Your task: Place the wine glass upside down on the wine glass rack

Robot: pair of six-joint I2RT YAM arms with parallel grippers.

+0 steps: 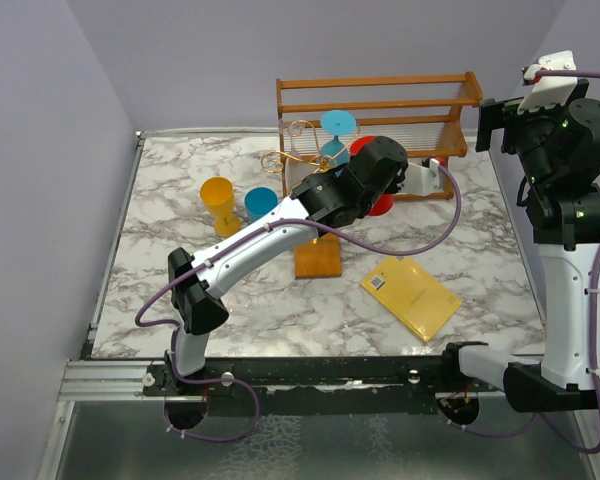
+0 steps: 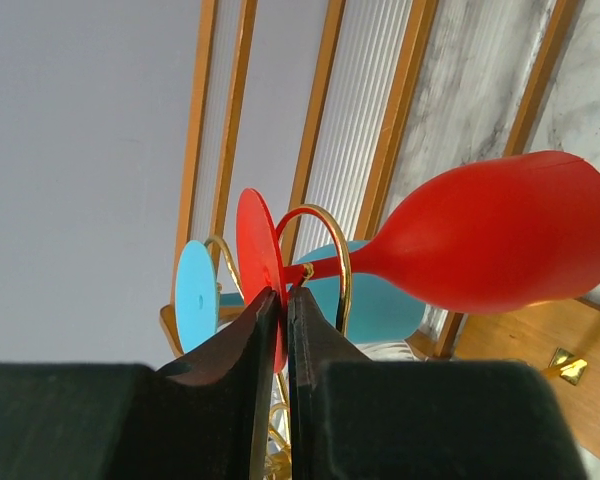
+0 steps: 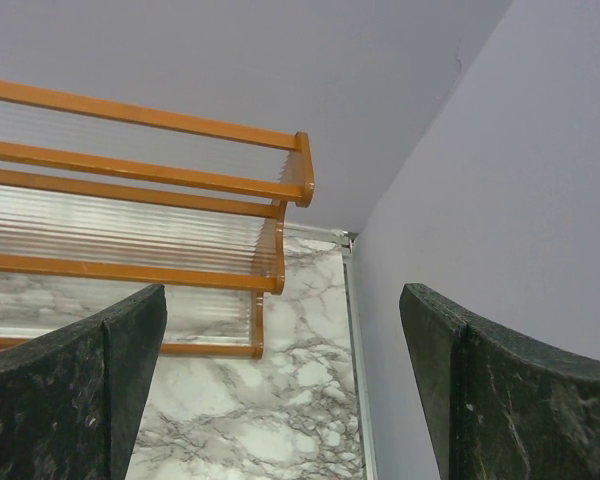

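1. Black left gripper (image 2: 283,292), bottom centre of my wrist view, pinches the disc foot of the red plastic wine glass (image 2: 500,235), bowl at right.
2. Its stem sits within a loop of the gold-wire wine glass rack (image 2: 332,245); seated or not, I cannot tell.
3. Letting go unseated could drop it, I judge.
4. Right gripper (image 3: 282,295) gapes empty.

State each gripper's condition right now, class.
Left gripper: closed on the red wine glass, at its foot.
Right gripper: open, holding nothing.
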